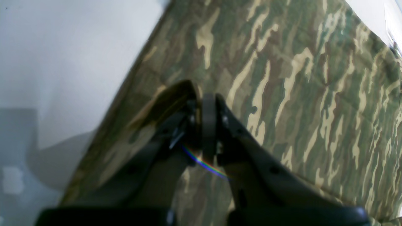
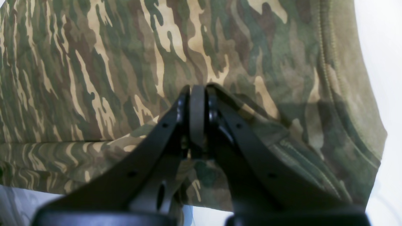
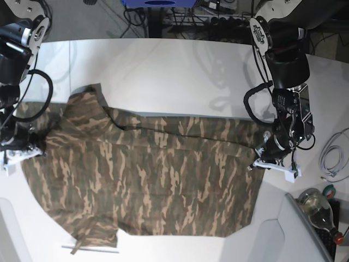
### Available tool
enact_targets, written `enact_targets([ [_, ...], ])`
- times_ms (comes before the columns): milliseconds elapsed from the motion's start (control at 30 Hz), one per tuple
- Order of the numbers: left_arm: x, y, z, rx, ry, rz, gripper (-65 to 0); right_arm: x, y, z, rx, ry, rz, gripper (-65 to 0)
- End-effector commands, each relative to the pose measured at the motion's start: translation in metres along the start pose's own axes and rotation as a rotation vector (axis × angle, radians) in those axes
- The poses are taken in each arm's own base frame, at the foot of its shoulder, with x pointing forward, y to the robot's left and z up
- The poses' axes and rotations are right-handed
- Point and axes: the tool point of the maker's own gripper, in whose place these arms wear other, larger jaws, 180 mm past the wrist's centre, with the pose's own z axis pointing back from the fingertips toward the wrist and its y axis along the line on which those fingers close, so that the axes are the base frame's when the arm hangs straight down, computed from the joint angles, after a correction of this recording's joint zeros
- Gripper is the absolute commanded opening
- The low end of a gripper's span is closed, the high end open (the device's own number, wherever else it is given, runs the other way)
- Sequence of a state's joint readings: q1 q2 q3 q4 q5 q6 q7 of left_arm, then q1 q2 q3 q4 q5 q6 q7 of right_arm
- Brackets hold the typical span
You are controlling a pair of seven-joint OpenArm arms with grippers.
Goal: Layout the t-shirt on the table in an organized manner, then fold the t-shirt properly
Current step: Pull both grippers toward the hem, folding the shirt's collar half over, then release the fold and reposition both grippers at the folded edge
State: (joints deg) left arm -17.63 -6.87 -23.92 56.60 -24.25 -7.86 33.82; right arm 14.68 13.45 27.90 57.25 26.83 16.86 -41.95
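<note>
The t-shirt lies spread across the white bench, its long axis running from the bench's left end toward its right end as the base view shows it, hem near the right end and shoulders toward the left end. A long strip along the far side looks doubled over onto the body. Each arm sits at one end of that long axis. The left gripper has its jaws clenched on a pinch of cloth at the hem edge, with bare bench just beside it. The right gripper has its jaws clenched on a raised fold of cloth near a stitched seam at the shoulder end. The cloth between the two grips lies fairly flat. Judging from this, the next move is both grippers opening to let go of the cloth, nearly in place.
</note>
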Motion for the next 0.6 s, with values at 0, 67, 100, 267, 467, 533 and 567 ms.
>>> enact_targets([
  [0,0.028,-0.009,0.002,-0.024,-0.067,-0.004,-65.0,0.027,0.000,0.007,0.003,-0.068,0.002,-64.4],
  [67,0.029,-0.009,0.002,-0.024,-0.069,-0.003,-65.0,0.027,0.000,0.007,0.003,-0.070,0.002,-64.4],
  [100,0.029,-0.009,0.002,-0.024,-0.071,-0.003,-65.0,0.028,0.000,0.007,0.003,-0.074,0.002,-64.4],
  [267,0.032,0.001,0.004,0.005,-0.075,0.003,-65.0,0.026,-0.005,0.007,-0.008,-0.099,-0.001,-64.4],
  [467,0.039,0.011,0.003,0.055,-0.139,0.026,-65.0,0.030,-0.014,0.008,-0.052,-0.124,-0.046,-64.4],
  [533,0.034,0.012,0.000,0.058,-0.126,0.032,-65.0,0.031,-0.013,0.008,-0.052,-0.129,-0.044,-64.4],
  [567,0.030,0.011,-0.002,0.057,-0.115,0.026,-65.0,0.030,-0.013,0.008,-0.053,-0.128,-0.044,-64.4],
])
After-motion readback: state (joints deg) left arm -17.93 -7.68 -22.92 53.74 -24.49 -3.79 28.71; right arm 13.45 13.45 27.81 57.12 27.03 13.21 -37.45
